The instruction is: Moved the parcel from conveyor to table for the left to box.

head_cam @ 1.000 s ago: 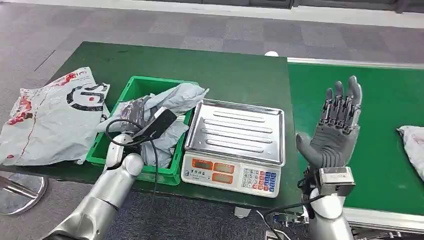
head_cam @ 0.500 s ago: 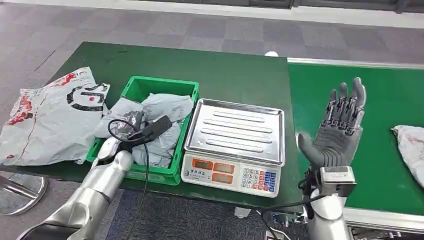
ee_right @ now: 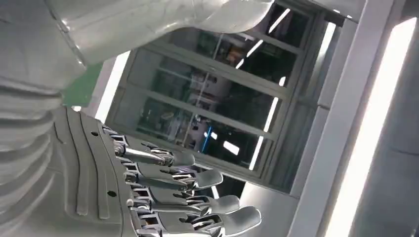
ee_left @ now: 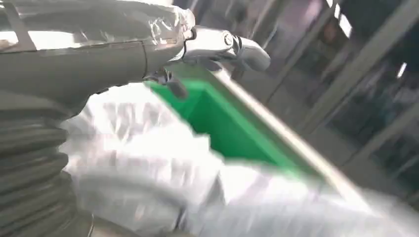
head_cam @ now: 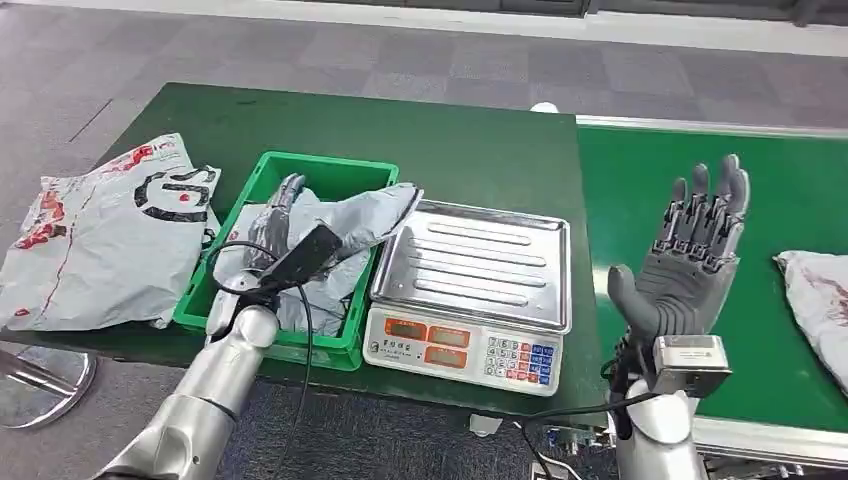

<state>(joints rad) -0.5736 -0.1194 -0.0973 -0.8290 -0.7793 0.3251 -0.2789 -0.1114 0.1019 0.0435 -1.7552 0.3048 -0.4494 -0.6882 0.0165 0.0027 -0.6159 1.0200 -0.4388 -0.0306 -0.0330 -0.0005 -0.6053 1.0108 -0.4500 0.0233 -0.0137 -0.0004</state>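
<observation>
A grey plastic parcel (head_cam: 365,215) lies crumpled in the green bin (head_cam: 320,162), one end draped over the bin's rim toward the scale. My left hand (head_cam: 283,207) is inside the bin beside that parcel, fingers stretched out and apart, gripping nothing that I can see. The left wrist view has the left hand (ee_left: 99,59) above the blurred grey parcel (ee_left: 148,163) and the bin wall (ee_left: 232,128). My right hand (head_cam: 690,255) stands upright and open over the near edge of the conveyor belt (head_cam: 780,190), empty; its fingers (ee_right: 197,197) are straight. Another grey parcel (head_cam: 815,300) lies on the belt at the far right.
A steel-topped weighing scale (head_cam: 470,265) sits between the bin and the belt. A large white bag (head_cam: 100,235) with red and black print lies on the green table (head_cam: 420,130) left of the bin. A black cable loops by my left wrist.
My left hand has risen a little with its fingers straightened, and the grey parcel's end has risen toward the scale. The belt parcel has slid left. My right hand has drifted slightly right.
</observation>
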